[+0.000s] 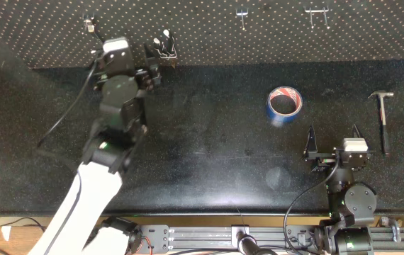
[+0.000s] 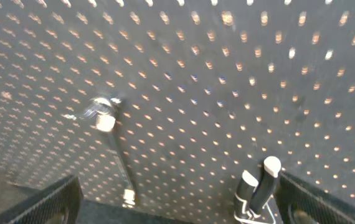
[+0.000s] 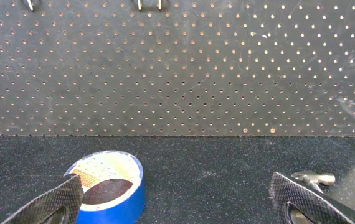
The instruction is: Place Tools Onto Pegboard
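Observation:
A black-and-white-handled tool, seemingly pliers [image 1: 164, 47], hangs against the dark pegboard [image 1: 259, 35] at the upper left. My left gripper [image 1: 154, 67] is raised close to it, open and holding nothing. In the left wrist view the handles [image 2: 258, 191] stand near one finger of the left gripper [image 2: 177, 182]. A blue tape roll [image 1: 285, 105] lies flat on the black mat, and a hammer [image 1: 383, 119] lies at the far right. My right gripper [image 1: 333, 136] rests low between them, open and empty, facing the tape roll [image 3: 109, 183] and the hammer head [image 3: 311, 179].
A metal hook [image 2: 103, 115] with a thin shaft below it sits on the pegboard [image 2: 227, 74] left of the pliers. Two bare hooks [image 1: 242, 15] [image 1: 317, 14] stick out of the board farther right. The black mat [image 1: 209, 134] covers the table's middle.

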Available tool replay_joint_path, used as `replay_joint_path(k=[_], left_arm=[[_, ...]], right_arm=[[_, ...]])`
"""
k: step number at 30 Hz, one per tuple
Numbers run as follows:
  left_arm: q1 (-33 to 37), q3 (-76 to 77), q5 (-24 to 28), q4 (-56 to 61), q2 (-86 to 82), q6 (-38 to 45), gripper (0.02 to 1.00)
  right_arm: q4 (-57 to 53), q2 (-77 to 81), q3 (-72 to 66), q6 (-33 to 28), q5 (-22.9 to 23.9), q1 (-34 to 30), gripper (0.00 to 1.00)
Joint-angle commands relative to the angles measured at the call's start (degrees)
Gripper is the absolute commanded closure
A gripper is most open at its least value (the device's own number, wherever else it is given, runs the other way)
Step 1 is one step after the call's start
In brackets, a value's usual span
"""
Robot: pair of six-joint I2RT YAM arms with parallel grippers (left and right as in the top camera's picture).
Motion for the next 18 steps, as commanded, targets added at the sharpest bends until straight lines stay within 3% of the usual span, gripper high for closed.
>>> replay_joint_path(k=[1,4,13,15,16,18], left_arm=[[0.1,-0.2,1.2,-15.3,-14.0,-0.1,0.025],[0.1,-0.2,11.7,-28.6,-25.6,-0.1,0.023],[0.1,-0.3,16.4,-56.6,-46.6,0.1,0.025],[0.1,-2.1,10.8,-55.4,-50.6,0.1,0.023],[0.1,-6.1,-0.3,-52.5,-55.2,-0.1,0.025],[0.1,-10.0,-5.5,-51.6,-59.6,-0.1,0.025]], right_arm=[[-0.3,-0.3,-0.1,-0.8,0.5,-0.3,0.023],[-0.3,-0.3,-0.1,-0.8,0.5,-0.3,0.023],[-0.3,-0.3,-0.1,-0.8,0.5,-0.3,0.023],[-0.3,-0.3,-0.1,-0.8,0.5,-0.3,0.023],[-0.3,-0.3,-0.1,-0.8,0.5,-0.3,0.023],[-0.3,-0.3,-0.1,-0.8,0.5,-0.3,0.023]])
